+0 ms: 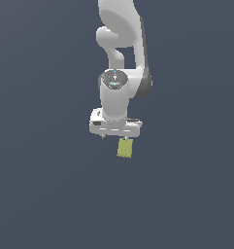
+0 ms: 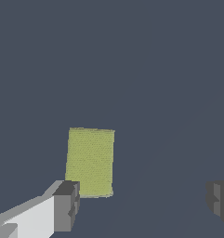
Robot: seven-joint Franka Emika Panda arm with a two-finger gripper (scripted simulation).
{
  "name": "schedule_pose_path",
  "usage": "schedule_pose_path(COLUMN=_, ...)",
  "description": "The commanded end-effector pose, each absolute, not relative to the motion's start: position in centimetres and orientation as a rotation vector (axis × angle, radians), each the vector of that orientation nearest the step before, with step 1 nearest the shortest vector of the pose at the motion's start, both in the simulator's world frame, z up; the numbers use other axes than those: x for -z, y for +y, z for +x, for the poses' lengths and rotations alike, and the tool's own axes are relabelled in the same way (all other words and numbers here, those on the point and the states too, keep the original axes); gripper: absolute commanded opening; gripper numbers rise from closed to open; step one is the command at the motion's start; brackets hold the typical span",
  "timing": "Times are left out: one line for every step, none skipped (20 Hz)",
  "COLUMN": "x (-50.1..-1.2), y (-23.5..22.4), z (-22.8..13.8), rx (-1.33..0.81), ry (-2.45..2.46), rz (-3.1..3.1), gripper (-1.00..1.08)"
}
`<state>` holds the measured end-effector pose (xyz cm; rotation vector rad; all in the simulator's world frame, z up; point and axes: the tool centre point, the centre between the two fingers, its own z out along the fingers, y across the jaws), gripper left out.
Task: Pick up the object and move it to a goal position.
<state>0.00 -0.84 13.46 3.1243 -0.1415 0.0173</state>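
The white Panda arm descends from the 12 o'clock edge of the exterior view and ends in a broad white gripper near the centre of the picture. The wrist joint above it shows a dark circular cap.

The object, a small flat yellow-green block with a mottled surface, lies on the dark grey-blue surface. In the exterior view it sits at about 5 o'clock from the gripper body, just beside its lower edge. The block is narrower than the gripper body and is turned slightly off square.

In the wrist view the object appears as an upright rectangle. Two dark grey fingertip pads are visible: one on a white finger that overlaps the block's near corner, and the other well apart from it at the far side of the picture. The jaws stand spread wide. The block does not lie between the pads; it sits ahead of one pad and off to that side of the gap.

Whether that pad touches the block cannot be determined, since the overlap may be only a matter of viewing angle.
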Motion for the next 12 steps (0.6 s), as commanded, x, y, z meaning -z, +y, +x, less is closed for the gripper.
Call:
schedule_pose_path(x=-11.5, y=0.6, z=-0.3, rx=-0.012, ry=-0.152, rz=3.128, gripper=1.00)
schedule_pose_path(x=-10.7, y=1.2, z=-0.5, rx=-0.011, ry=-0.157, rz=3.129, gripper=1.00)
schedule_pose_path(x=-9.9, y=1.8, z=-0.6, rx=-0.009, ry=-0.162, rz=3.130, gripper=1.00)
schedule_pose_path(x=-9.2, y=2.3, z=-0.8, rx=-0.008, ry=-0.166, rz=3.131, gripper=1.00)
schedule_pose_path(x=-8.6, y=2.7, z=-1.0, rx=-0.006, ry=-0.171, rz=3.132, gripper=1.00)
schedule_pose_path(x=-8.1, y=3.2, z=-1.1, rx=-0.005, ry=-0.174, rz=3.133, gripper=1.00)
schedule_pose_path(x=-7.6, y=3.5, z=-1.2, rx=-0.004, ry=-0.178, rz=3.134, gripper=1.00)
schedule_pose_path(x=-7.2, y=3.8, z=-1.4, rx=-0.003, ry=-0.180, rz=3.134, gripper=1.00)
schedule_pose_path(x=-6.8, y=4.1, z=-1.5, rx=-0.002, ry=-0.183, rz=3.135, gripper=1.00)
schedule_pose_path(x=-6.5, y=4.3, z=-1.6, rx=-0.001, ry=-0.185, rz=3.135, gripper=1.00)
schedule_pose_path(x=-6.3, y=4.4, z=-1.7, rx=-0.001, ry=-0.186, rz=3.136, gripper=1.00)
schedule_pose_path(x=-6.1, y=4.6, z=-1.7, rx=0.000, ry=-0.187, rz=3.136, gripper=1.00)
